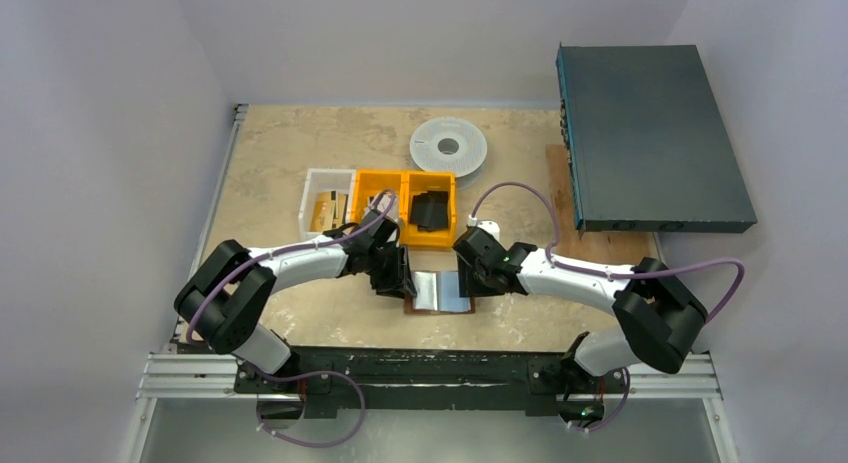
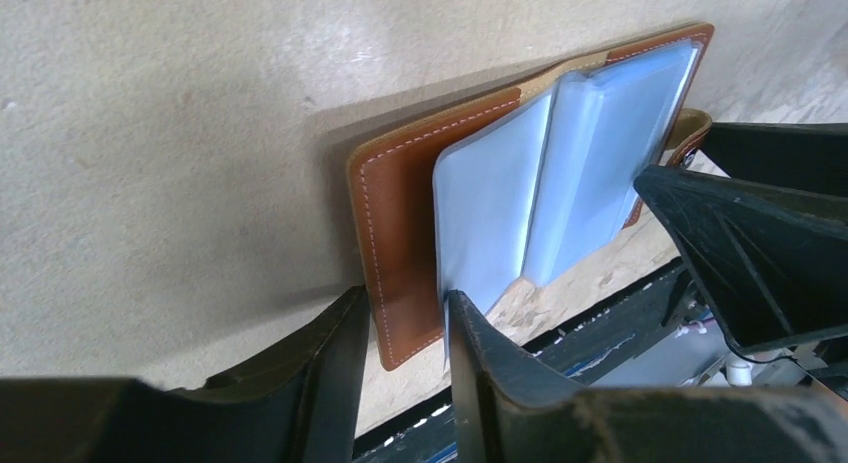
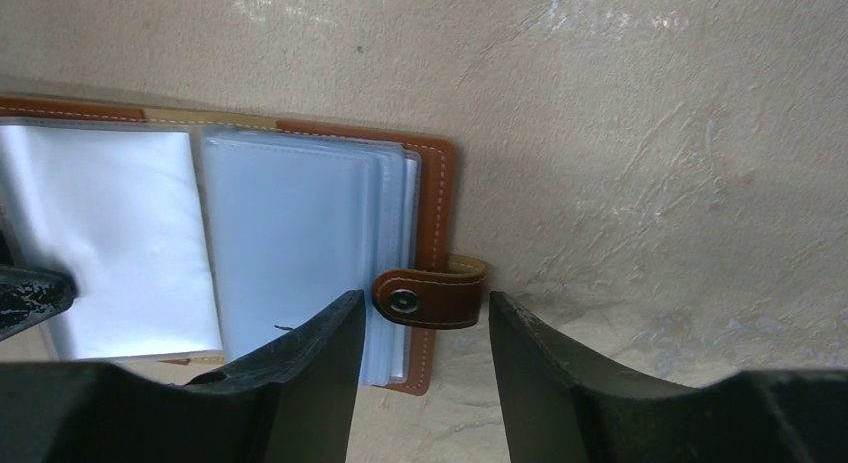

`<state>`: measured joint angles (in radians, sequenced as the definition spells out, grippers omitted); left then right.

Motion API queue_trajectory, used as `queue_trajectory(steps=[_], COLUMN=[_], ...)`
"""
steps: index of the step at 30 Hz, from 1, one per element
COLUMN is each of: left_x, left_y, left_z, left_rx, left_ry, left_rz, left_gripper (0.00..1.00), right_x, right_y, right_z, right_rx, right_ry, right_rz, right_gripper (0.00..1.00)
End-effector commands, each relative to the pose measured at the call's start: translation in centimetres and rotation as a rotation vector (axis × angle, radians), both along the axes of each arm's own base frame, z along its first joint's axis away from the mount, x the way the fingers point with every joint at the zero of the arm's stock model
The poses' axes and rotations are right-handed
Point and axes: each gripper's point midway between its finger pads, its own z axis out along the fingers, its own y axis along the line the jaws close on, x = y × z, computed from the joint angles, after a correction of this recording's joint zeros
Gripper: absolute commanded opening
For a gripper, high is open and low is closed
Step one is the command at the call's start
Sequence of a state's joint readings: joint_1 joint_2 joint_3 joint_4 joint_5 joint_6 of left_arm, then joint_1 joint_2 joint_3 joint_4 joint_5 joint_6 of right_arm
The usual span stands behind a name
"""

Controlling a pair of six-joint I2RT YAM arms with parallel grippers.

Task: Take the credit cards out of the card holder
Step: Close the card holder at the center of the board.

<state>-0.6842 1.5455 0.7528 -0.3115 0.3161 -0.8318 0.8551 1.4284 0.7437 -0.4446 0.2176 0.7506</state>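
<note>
Brown leather bifold card holder [image 1: 437, 291] lies open on the beige table [image 2: 150, 133], between both grippers. Left gripper [image 2: 402, 301]: narrow jaws straddle the near cover edge, probably to pin it; can't tell if they grip. Right gripper [image 3: 422, 301]: half-wide around the brown snap tab [image 3: 430, 295], not touching. Clear plastic sleeves [image 3: 290, 233] show no cards.

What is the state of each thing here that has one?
card holder: open, lying flat, sleeves showing.
left claw: open, astride the holder's left edge.
right claw: open.
snap strap: unfastened, inside the right claw.
orange bin: holds a black item.
spool: lying flat.
</note>
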Motion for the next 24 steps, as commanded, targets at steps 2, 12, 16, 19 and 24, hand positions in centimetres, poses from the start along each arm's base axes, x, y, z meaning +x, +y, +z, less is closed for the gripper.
queue_trajectory(steps=[2, 12, 16, 19, 24], left_x=[0.2, 0.0, 0.0, -0.1, -0.4], left_y=[-1.7, -2.7, -2.6, -2.5, -2.4], left_z=[1.1, 2.3, 3.1, 3.6, 3.7], left_rx=[-0.095, -0.161, -0.17, -0.171, -0.175], left_ry=[-0.003, 0.025, 0.015, 0.006, 0.008], left_rz=[0.002, 0.02, 0.029, 0.026, 0.014], left_gripper=[0.26, 0.07, 0.04, 0.1, 0.15], right_x=[0.4, 0.2, 0.0, 0.0, -0.1], right_y=[0.4, 0.7, 0.7, 0.9, 1.4], right_z=[-0.1, -0.6, -0.9, -1.0, -1.1], right_rx=[0.023, 0.037, 0.038, 0.043, 0.056], right_ry=[-0.013, 0.001, 0.01, 0.013, 0.019], right_rz=[-0.011, -0.001, 0.002, 0.011, 0.03], right_gripper=[0.47, 0.44, 0.43, 0.42, 0.41])
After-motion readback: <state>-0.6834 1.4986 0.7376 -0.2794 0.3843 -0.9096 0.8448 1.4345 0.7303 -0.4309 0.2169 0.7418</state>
